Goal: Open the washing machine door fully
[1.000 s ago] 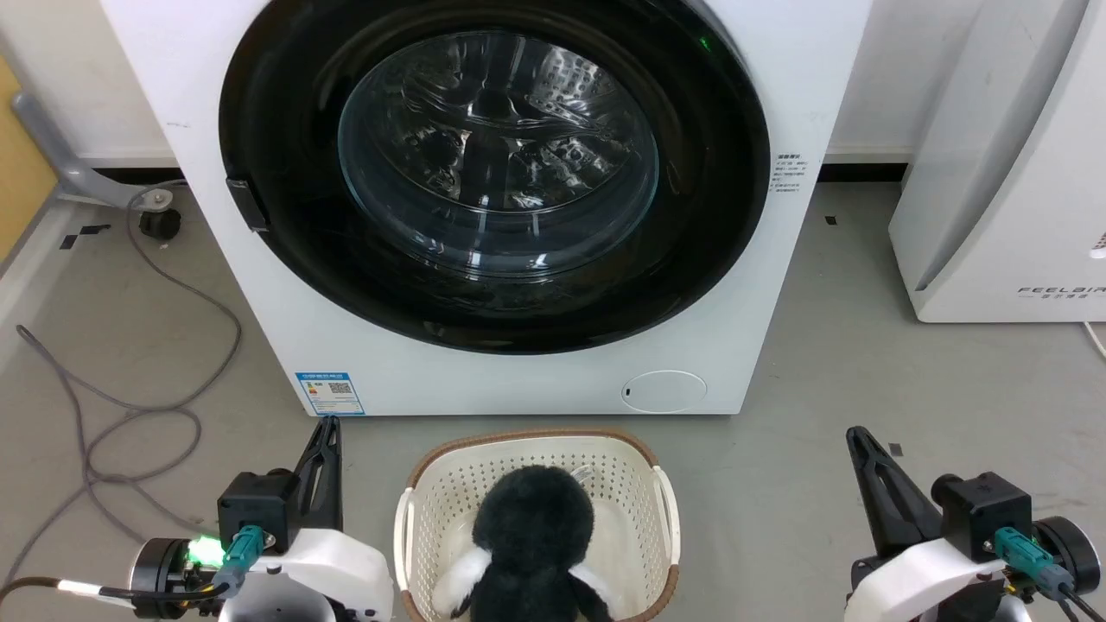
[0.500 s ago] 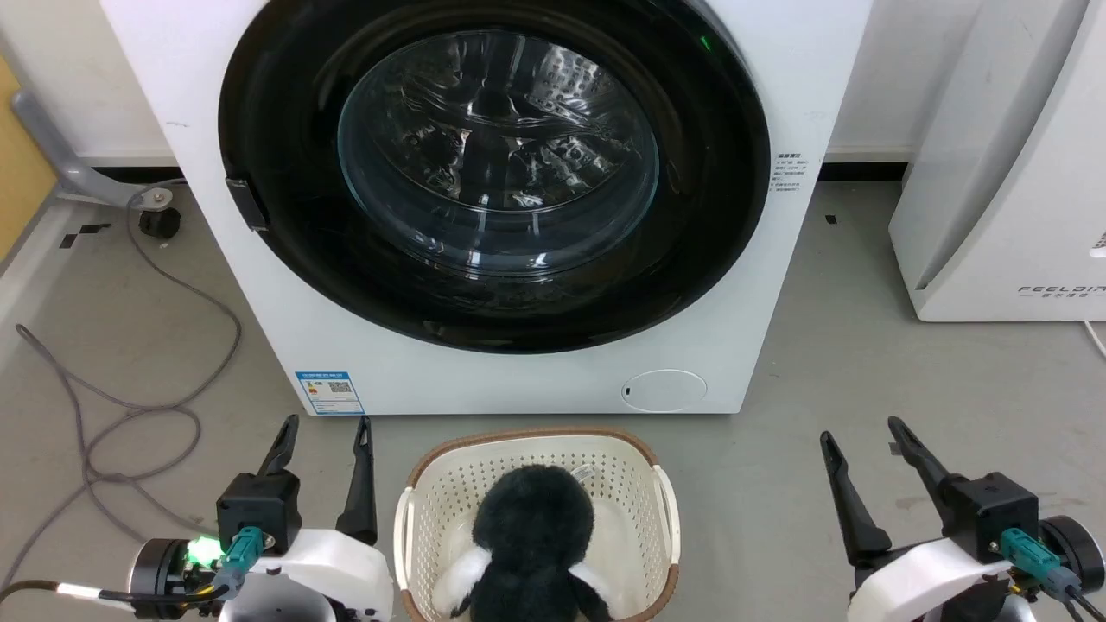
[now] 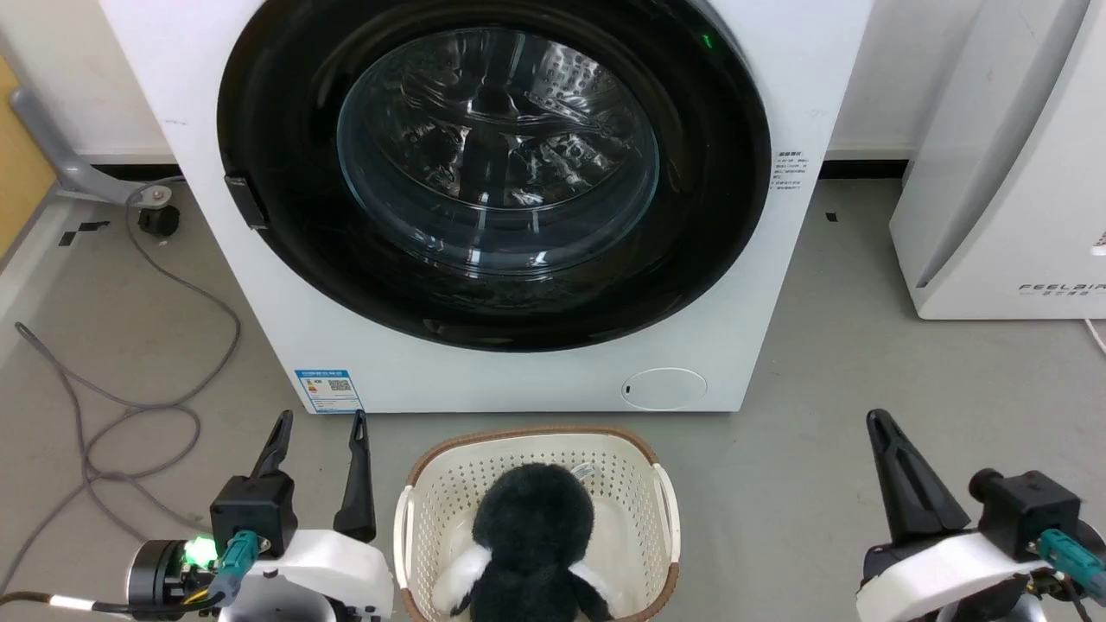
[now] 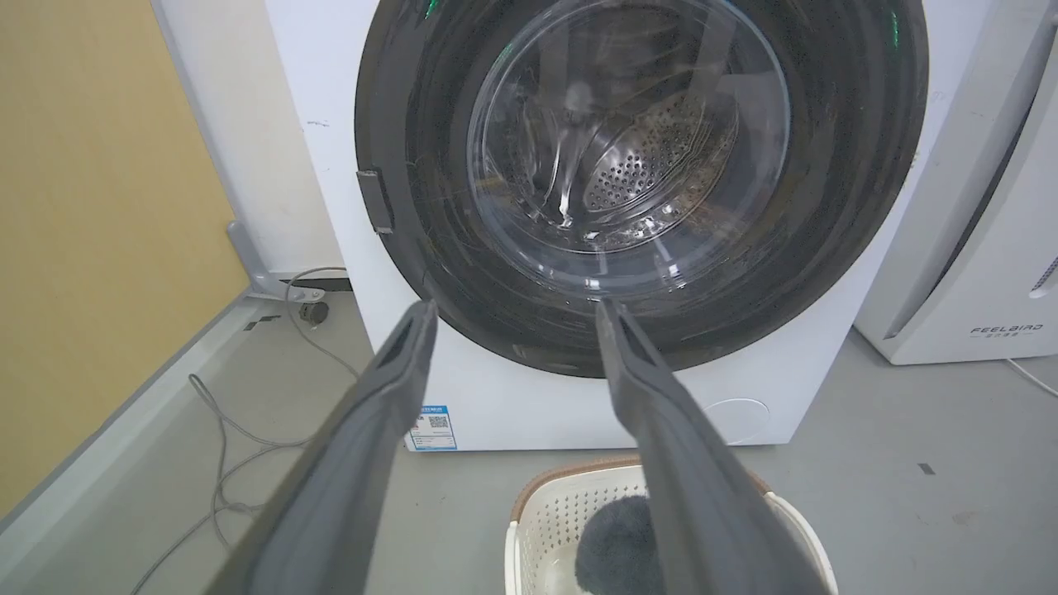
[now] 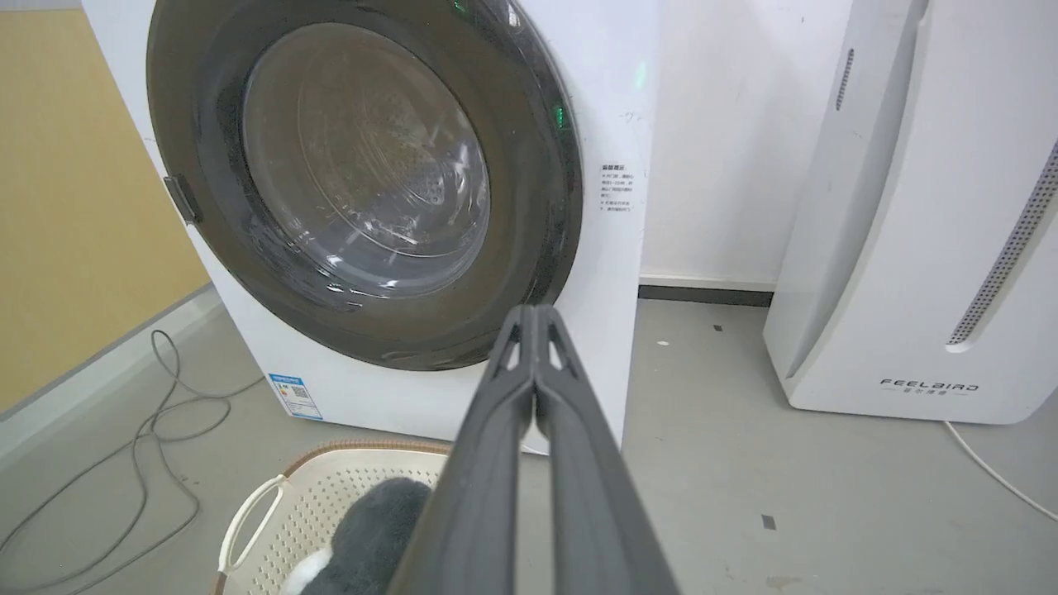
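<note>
Door [image 3: 492,173] sits shut well ahead of spread left claw [image 3: 320,420] and pinched right claw [image 3: 878,420].

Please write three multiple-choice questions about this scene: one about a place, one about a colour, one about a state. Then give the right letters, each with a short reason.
1. Where is the basket relative to the washer?
A. on top of it
B. on the floor in front of it
C. behind it

2. What colour is the ring of the door around the glass?
A. black
B. red
C. white

3. What is the state of the door?
A. fully open
B. half open
C. shut

Key: 1 B, the basket stands on the floor before the washer's front. 2 A, the ring is glossy black. 3 C, the door lies flush with the washer's front.
</note>
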You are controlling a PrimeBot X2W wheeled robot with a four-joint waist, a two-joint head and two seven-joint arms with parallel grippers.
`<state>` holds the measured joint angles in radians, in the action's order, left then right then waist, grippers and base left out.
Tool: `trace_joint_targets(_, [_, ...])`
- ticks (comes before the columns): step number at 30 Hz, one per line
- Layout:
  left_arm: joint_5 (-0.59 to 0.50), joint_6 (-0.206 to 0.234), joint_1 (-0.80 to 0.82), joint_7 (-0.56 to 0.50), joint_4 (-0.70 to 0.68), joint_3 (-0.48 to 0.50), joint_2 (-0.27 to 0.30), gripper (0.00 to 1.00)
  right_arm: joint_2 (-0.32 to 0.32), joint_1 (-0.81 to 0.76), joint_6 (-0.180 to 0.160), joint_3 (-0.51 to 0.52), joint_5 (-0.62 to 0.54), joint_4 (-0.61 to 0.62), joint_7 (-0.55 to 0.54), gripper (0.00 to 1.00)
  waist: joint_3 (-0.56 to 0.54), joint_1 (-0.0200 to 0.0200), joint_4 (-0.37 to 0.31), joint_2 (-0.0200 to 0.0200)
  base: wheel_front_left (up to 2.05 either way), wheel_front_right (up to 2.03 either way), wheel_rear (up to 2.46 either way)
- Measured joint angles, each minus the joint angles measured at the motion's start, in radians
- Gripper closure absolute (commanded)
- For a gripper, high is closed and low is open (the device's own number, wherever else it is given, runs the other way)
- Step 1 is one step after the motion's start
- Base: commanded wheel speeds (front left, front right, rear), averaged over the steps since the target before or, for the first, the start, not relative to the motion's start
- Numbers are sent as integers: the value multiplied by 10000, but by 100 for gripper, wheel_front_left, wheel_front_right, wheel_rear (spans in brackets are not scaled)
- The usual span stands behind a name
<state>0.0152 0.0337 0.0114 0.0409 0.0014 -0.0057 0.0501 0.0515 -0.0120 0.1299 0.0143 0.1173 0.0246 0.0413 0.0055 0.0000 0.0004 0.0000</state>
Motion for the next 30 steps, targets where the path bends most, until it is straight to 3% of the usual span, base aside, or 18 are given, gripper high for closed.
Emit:
trace_joint_targets(8, [144, 96, 4, 142, -58, -2, -2, 0, 0, 201, 0, 75, 1438, -56, 151, 100, 66, 0, 37, 0, 0, 0, 0])
trace_joint_targets(19, [255, 267, 48, 395, -140, -12, -2, 0, -2, 639, 0, 81, 5145, -533, 311, 100, 251, 0, 154, 0, 0, 0, 0])
trace_joint_targets(30, [391, 353, 330, 617, -268, -50, -2, 0, 0, 1662, -2, 989, 7434, -1530, -270, 100, 683, 0, 341, 0, 0, 0, 0])
